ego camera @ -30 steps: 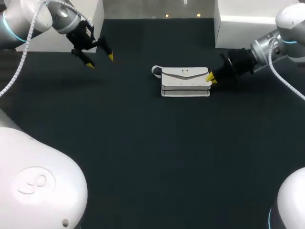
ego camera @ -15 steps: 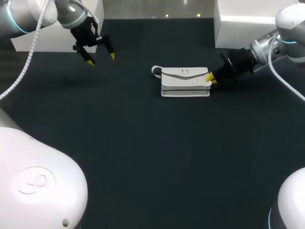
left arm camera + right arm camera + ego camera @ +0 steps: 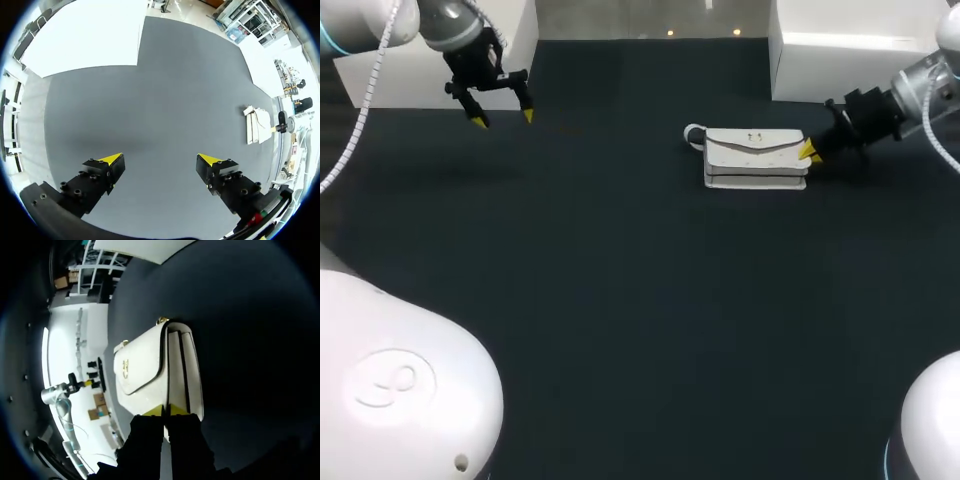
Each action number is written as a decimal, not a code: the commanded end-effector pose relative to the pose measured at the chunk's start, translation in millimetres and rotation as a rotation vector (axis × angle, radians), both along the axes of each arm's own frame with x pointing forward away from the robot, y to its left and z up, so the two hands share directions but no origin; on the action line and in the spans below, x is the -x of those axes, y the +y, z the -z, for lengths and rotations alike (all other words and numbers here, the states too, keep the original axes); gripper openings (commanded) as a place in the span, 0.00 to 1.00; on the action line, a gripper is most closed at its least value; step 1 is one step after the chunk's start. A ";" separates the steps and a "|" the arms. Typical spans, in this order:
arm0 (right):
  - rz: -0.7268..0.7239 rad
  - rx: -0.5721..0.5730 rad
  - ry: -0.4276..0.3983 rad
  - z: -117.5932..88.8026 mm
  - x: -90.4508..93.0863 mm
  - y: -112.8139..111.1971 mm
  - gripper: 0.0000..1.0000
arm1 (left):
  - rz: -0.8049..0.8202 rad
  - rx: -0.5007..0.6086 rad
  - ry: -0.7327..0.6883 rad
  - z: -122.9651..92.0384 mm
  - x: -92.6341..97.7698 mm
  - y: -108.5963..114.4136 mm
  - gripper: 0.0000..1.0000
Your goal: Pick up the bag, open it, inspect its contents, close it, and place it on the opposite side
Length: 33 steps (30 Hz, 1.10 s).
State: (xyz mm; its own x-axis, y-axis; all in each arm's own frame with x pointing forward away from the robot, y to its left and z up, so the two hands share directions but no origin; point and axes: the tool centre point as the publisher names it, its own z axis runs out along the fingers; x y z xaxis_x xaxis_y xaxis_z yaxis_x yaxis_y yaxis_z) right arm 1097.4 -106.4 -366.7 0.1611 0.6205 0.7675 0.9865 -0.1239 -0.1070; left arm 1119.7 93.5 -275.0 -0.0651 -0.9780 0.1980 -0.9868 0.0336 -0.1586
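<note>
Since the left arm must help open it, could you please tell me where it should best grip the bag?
Probably the small loop at the bag's free end, approached from the left. The right gripper pinches the opposite end, and the bag lies low with its flap up, so the loop is the part standing clear for the open left gripper.
</note>
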 end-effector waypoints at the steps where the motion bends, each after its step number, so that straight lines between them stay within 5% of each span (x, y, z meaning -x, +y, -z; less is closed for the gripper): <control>1: 0.013 0.012 -0.002 -9.9 -1.4 -35.7 0.00 | 0.013 -0.031 0.030 -6.9 -4.0 6.9 1.00; 18: 0.028 0.068 -0.006 -14.3 -16.1 -122.7 0.00 | 0.050 -0.118 0.058 -8.5 0.3 29.9 1.00; 33: 0.025 0.077 -0.011 -18.1 -16.6 -139.4 0.00 | 0.043 -0.151 0.063 -10.0 1.3 35.7 1.00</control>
